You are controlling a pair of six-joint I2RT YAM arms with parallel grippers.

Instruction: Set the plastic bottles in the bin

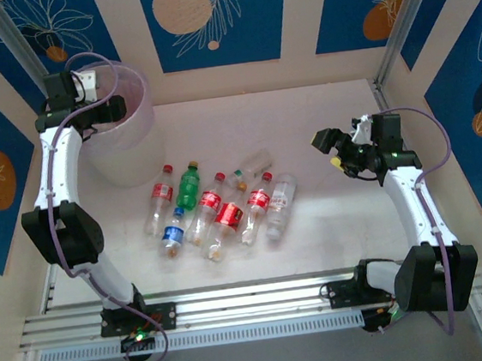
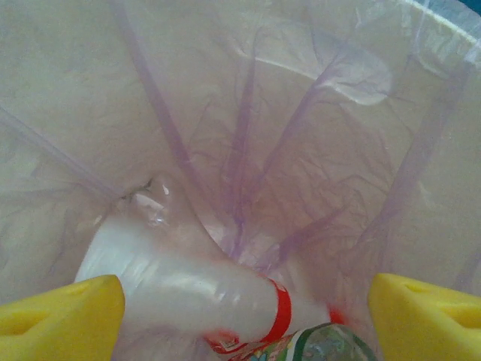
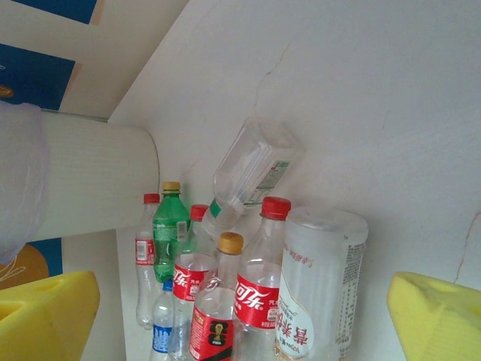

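My left gripper (image 1: pixel 111 110) hangs over the bin (image 1: pixel 127 145), a pale lilac bucket at the back left. In the left wrist view its yellow pads (image 2: pixel 62 316) stand wide apart, so the gripper (image 2: pixel 242 325) is open. A blurred clear bottle with a red ring (image 2: pixel 188 282) lies loose between them inside the bin's liner (image 2: pixel 285 128), on a green-labelled bottle (image 2: pixel 325 346). Several plastic bottles (image 1: pixel 218 209) lie on the table mid-left, among them a green one (image 1: pixel 189 186) and a blue-labelled one (image 1: pixel 173 235). My right gripper (image 1: pixel 331 150) hovers open, right of them, holding nothing.
In the right wrist view the right gripper (image 3: pixel 240 323) faces the bottle cluster: the green bottle (image 3: pixel 170 226), red-labelled ones (image 3: pixel 259 293), a wide white-labelled bottle (image 3: pixel 319 293) and a tilted clear one (image 3: pixel 252 169), with the bin (image 3: pixel 98 180) behind. Patterned walls enclose the table (image 1: pixel 348 212).
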